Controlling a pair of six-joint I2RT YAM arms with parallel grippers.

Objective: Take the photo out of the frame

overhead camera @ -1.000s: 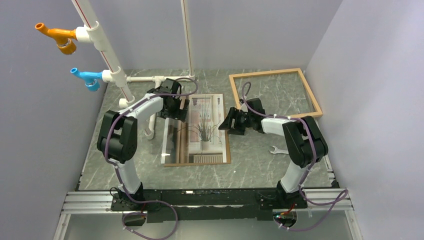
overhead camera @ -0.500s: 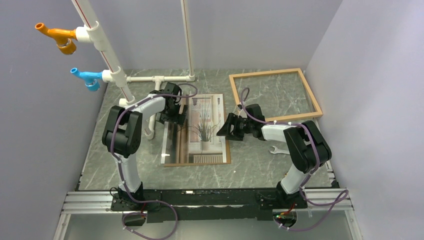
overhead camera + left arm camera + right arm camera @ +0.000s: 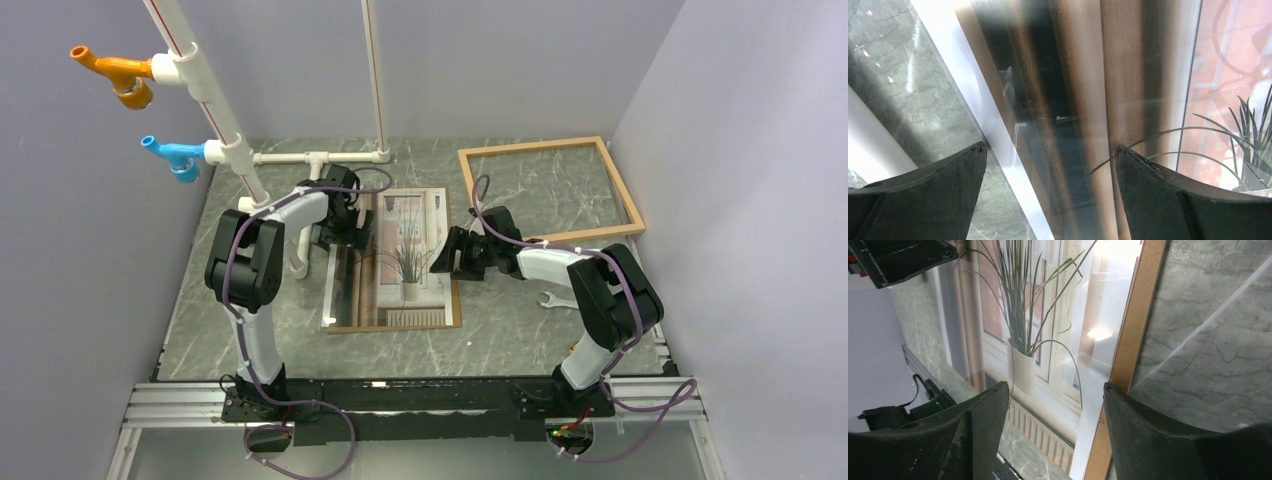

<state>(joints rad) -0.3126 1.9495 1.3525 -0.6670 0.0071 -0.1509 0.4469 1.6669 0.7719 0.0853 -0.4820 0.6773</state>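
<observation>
Over the photo's side edges, left tool and right tool gape; frame lies apart.

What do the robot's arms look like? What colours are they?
The left arm and right arm are white tubes with chunky black joints. A purple cable winds along each. The left gripper and right gripper each have two thick, black, wedge-shaped fingers.
</observation>
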